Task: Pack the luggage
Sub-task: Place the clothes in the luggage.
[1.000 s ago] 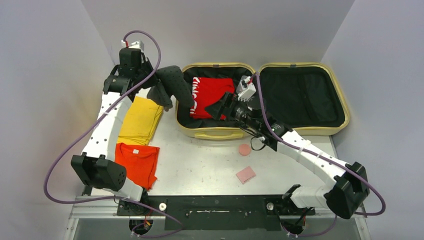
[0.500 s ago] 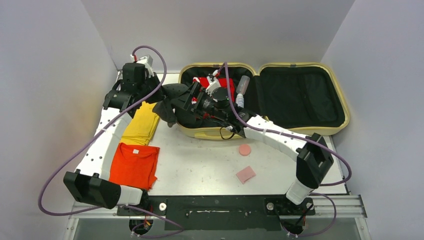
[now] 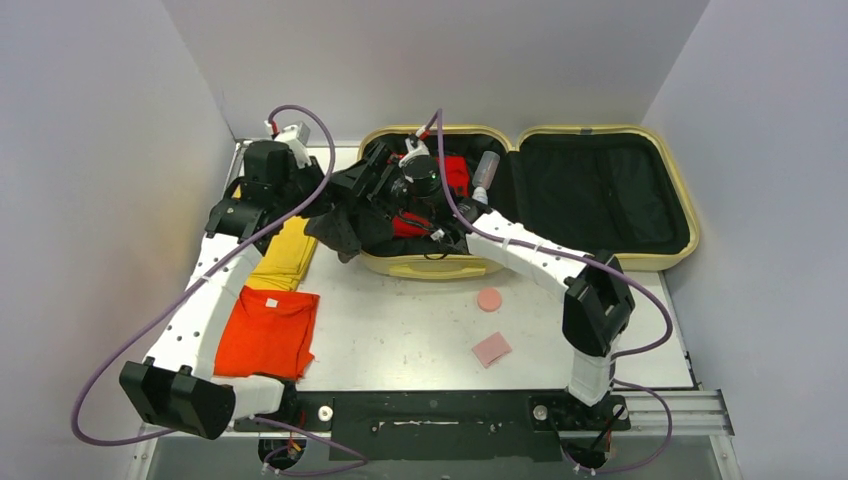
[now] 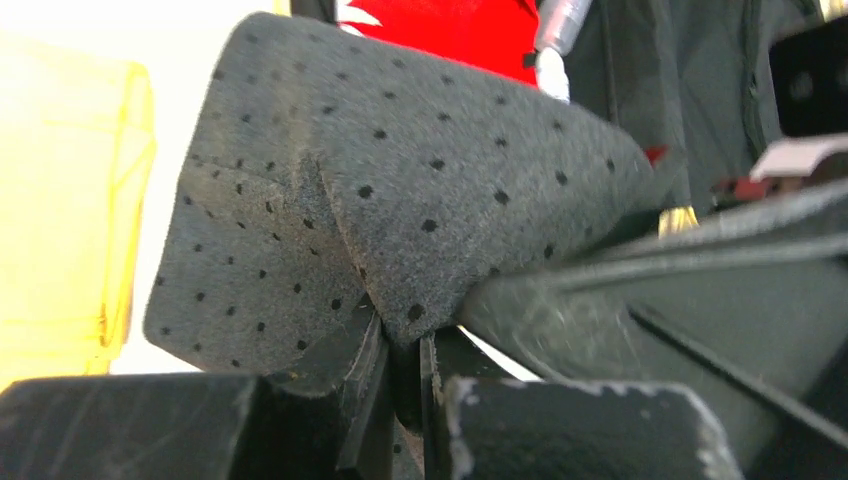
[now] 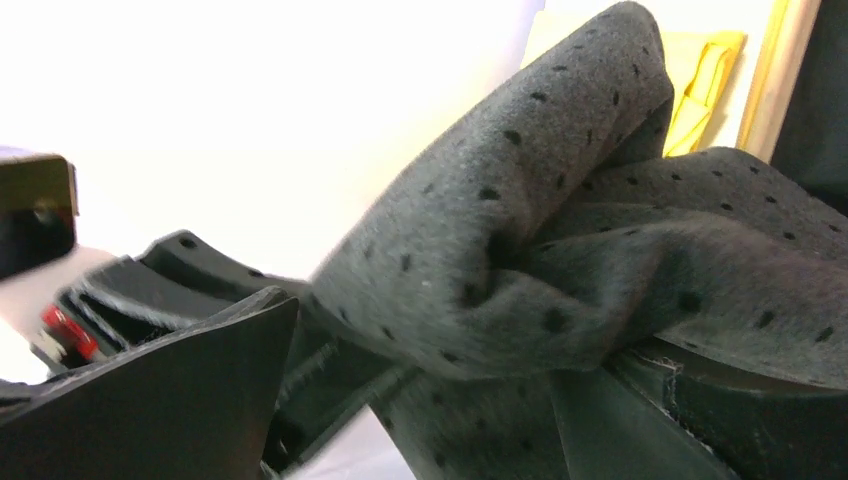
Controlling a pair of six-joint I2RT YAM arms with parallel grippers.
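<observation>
luggage (image 3: 415, 268): lying open flat along the far side of the table (image 3: 400, 330), long axis running 9 to 3. Right half is just bare black lining. The left half is where the stuff goes.
red shirt (image 3: 455, 172): already in the left half, mostly hidden under the right arm, which reaches in from about 4 o'clock.
grey cloth (image 3: 338, 232): dotted felt-looking thing, bunched up and hanging right over the near-left corner of the luggage, partly outside the rim. It's too crumpled to have a real long axis, more of a drooping wad.
right gripper (image 5: 440, 350): jaws spread wide with the wad sitting between them and draped on one finger. Doesn't look clamped to me.
left gripper (image 4: 402, 350): pinched down tight on a fold of the grey cloth, so it's the one actually carrying it.
bottle (image 3: 486, 168): small clear one, tucked against the hinge side of the left half at roughly 3 o'clock from the red shirt.
which way: from the left gripper the open pocket lies at about 3 o'clock, very close. Both grippers are at the cloth, but only the left has a grip on it, so I'd guess the cloth has to travel toward 3 and down to clear the rim.
</observation>
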